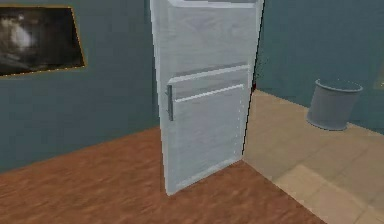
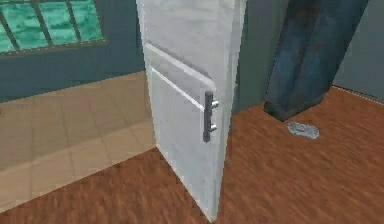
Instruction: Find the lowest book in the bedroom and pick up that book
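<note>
one white door (image 1: pixel 205 95) ajar, tiled floor (image 1: pixel 292 140) beyond

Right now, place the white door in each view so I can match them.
Forward view: the white door stands mid-picture, its handle at its left edge.
Arm side view: the white door stands mid-picture, handle toward its right edge.
Shared landmark: the tan tiled floor beyond it.

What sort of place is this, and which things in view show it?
Likely a doorway inside a house: an open white door where wood floor meets tiles, a bin on the tiles, a framed picture on the wall.
</note>
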